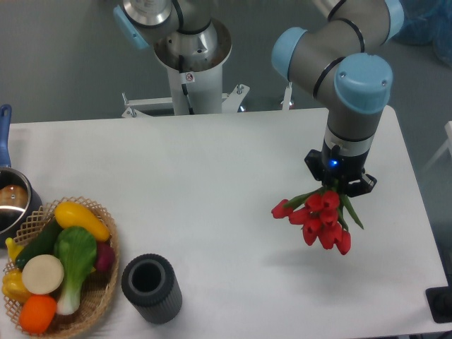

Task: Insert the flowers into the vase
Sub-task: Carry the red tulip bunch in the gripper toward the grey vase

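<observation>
1. I have the gripper [337,188] pointing down over the right part of the white table [226,183], its fingers hidden behind the bunch, closed on the stems of the red tulips [318,215].
2. The tulips hang right under the gripper, off the table; the red heads spread down and to the left, with green leaves sticking out on the right.
3. A soft shadow lies on the table below and left of the bunch.
4. The dark grey ribbed vase [151,288] stands upright well away from the gripper, far to its left and nearer the front edge, mouth open and hollow.
5. Just beyond the vase, farther left again, sits a wicker basket [99,300] of toy produce: a yellow squash [81,219], a green-and-white leafy vegetable [75,261], a white disc [42,274] and an orange [37,313].
6. At the far left edge I see part of a steel pot [13,205] with a blue handle [4,131].
</observation>
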`<state>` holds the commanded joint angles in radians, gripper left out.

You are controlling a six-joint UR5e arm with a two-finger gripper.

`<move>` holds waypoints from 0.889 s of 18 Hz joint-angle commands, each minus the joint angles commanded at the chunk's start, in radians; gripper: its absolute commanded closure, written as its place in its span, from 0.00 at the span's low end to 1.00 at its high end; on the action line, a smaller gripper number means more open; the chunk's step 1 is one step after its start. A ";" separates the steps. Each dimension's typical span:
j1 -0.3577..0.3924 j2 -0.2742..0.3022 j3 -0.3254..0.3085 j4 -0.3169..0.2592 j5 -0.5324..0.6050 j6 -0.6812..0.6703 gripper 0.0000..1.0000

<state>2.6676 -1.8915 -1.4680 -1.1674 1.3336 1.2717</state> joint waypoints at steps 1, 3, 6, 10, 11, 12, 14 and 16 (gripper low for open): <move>0.002 0.012 -0.003 0.000 -0.058 -0.014 1.00; 0.000 0.022 -0.003 0.005 -0.189 -0.070 1.00; 0.002 0.022 -0.002 0.009 -0.437 -0.124 1.00; -0.008 0.011 0.012 0.046 -0.681 -0.199 1.00; -0.012 0.009 0.012 0.084 -0.697 -0.216 1.00; -0.018 0.005 0.015 0.122 -0.699 -0.247 1.00; -0.046 -0.006 0.018 0.196 -0.718 -0.297 1.00; -0.046 -0.021 0.018 0.253 -0.821 -0.353 1.00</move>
<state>2.6216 -1.9128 -1.4496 -0.9145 0.5129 0.9191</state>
